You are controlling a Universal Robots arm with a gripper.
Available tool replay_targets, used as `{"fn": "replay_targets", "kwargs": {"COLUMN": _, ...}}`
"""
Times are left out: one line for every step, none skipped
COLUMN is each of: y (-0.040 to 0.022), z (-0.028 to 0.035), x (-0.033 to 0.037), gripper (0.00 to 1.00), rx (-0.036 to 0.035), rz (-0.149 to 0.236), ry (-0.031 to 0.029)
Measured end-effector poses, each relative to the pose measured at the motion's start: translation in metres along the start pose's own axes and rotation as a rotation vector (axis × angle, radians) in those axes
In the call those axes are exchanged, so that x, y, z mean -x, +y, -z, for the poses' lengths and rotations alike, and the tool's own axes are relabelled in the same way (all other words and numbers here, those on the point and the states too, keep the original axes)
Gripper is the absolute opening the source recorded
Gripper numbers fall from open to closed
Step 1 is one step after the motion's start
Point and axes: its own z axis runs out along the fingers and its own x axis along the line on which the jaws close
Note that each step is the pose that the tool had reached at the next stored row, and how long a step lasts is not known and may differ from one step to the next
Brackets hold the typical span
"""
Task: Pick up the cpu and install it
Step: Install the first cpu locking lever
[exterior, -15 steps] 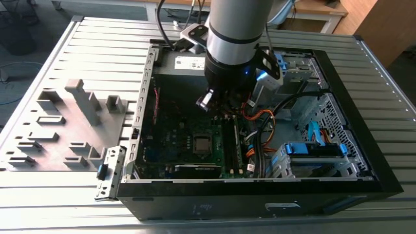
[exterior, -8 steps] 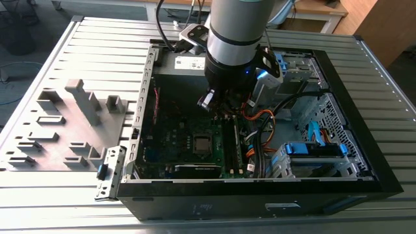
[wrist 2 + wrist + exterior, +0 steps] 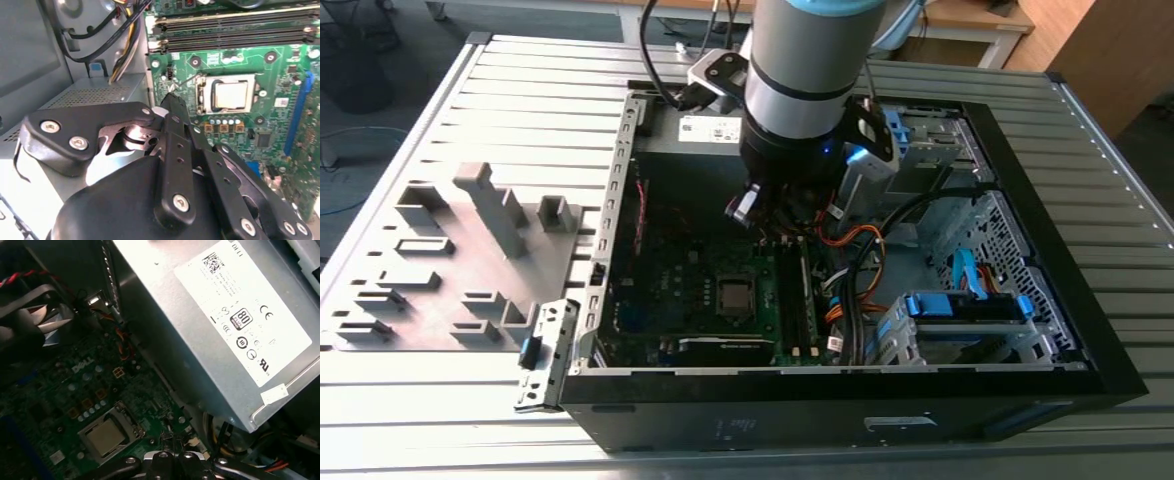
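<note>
the cpu lies in the motherboard socket, the gripper nearby, closed and empty.

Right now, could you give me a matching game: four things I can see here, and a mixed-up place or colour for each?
1. cpu
2. power supply box
3. drive bracket
4. parts tray

A. grey, on the table outside the case
B. blue, inside the case
C. in the socket on the green board
D. grey with a white label

Pairs: 1-C, 2-D, 3-B, 4-A
</note>
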Motion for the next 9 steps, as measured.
{"fn": "replay_targets", "kwargs": {"y": -0.0001, "z": -0.0012, "x": -0.0001, "gripper": 0.11, "rx": 0.0026, "rz": 0.000, "ry": -0.0037}}
{"fn": "replay_targets", "kwargs": {"y": -0.0002, "z": -0.0026, "x": -0.0003, "gripper": 0.11, "rx": 0.0040, "rz": 0.000, "ry": -0.0057}}
{"fn": "replay_targets", "kwargs": {"y": -0.0004, "z": -0.0042, "x": -0.0005, "gripper": 0.11, "rx": 0.0047, "rz": 0.001, "ry": -0.0065}}
{"fn": "replay_targets", "kwargs": {"y": -0.0006, "z": -0.0059, "x": -0.0008, "gripper": 0.11, "rx": 0.0053, "rz": 0.001, "ry": -0.0073}}
{"fn": "replay_targets", "kwargs": {"y": -0.0007, "z": -0.0071, "x": -0.0009, "gripper": 0.11, "rx": 0.0061, "rz": 0.001, "ry": -0.0081}}
{"fn": "replay_targets", "kwargs": {"y": -0.0008, "z": -0.0075, "x": -0.0010, "gripper": 0.11, "rx": 0.0078, "rz": 0.002, "ry": -0.0102}}
{"fn": "replay_targets", "kwargs": {"y": -0.0010, "z": -0.0082, "x": -0.0008, "gripper": 0.11, "rx": 0.0152, "rz": 0.003, "ry": -0.0200}}
{"fn": "replay_targets", "kwargs": {"y": -0.0011, "z": -0.0084, "x": -0.0008, "gripper": 0.11, "rx": 0.0190, "rz": 0.003, "ry": -0.0250}}
{"fn": "replay_targets", "kwargs": {"y": -0.0011, "z": -0.0087, "x": -0.0008, "gripper": 0.11, "rx": 0.0228, "rz": 0.003, "ry": -0.0300}}
